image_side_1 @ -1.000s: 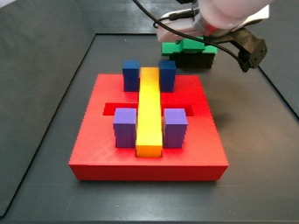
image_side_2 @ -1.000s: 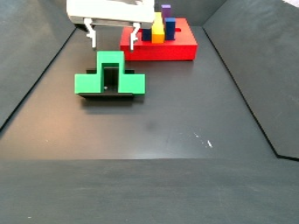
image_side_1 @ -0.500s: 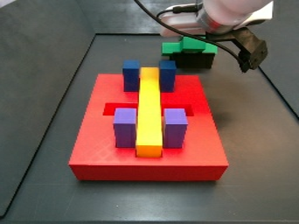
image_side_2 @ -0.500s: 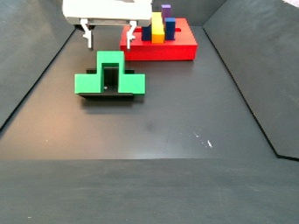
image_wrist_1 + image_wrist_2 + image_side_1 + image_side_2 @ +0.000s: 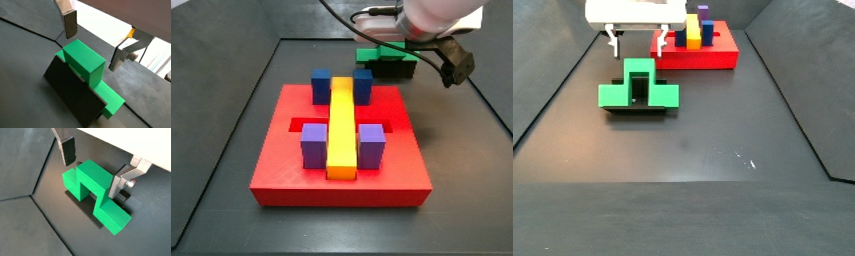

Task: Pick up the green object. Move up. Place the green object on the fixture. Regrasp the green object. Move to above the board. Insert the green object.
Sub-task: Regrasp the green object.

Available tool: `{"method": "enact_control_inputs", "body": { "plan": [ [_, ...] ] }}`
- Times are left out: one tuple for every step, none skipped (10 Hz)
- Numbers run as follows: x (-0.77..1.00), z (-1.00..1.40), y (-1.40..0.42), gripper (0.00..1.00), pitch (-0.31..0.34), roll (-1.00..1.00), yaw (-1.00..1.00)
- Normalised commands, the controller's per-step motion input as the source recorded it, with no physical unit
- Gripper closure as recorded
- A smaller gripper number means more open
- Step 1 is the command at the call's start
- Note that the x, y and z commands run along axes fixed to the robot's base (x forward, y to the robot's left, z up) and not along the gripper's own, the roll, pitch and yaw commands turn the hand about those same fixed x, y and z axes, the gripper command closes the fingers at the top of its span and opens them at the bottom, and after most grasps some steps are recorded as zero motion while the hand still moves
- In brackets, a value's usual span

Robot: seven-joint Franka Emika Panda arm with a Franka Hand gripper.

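In a side view the gripper (image 5: 635, 44) hangs above the far end of the green object (image 5: 637, 88), its fingers (image 5: 613, 43) spread wide and holding nothing. The green object sits on the fixture (image 5: 637, 110), a low dark block of which only the front edge and the strip in the notch show from here. To the right and farther back stands the board (image 5: 700, 56), red, carrying a yellow bar (image 5: 692, 29) and a purple block (image 5: 704, 12).

In both wrist views the green object (image 5: 87, 65) lies between and below the two fingers (image 5: 69, 24); neither pad touches it. Its raised middle step points up toward the gap, and the dark fixture (image 5: 73, 95) shows beneath it.

In a side view from the board's end, the gripper (image 5: 408, 45) is over the green object (image 5: 381, 53) beyond the board (image 5: 339, 160), well apart from the yellow bar (image 5: 341, 125) and blue block (image 5: 321, 83).
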Motion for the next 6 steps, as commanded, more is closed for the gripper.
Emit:
{"method": "enact_control_inputs", "body": {
  "plan": [
    [0.05,-0.12,-0.04,0.0,0.191,0.12,-0.03],
    [0.08,-0.18,-0.01,0.0,0.191,0.19,0.0],
    [0.08,-0.2,0.0,0.0,0.194,0.25,0.0],
    [0.06,-0.19,0.0,0.0,0.191,0.23,0.0],
    [0.04,-0.22,0.0,0.0,0.174,0.23,0.0],
    [0.04,-0.19,0.0,0.0,0.163,0.22,0.0]
  ]
}}
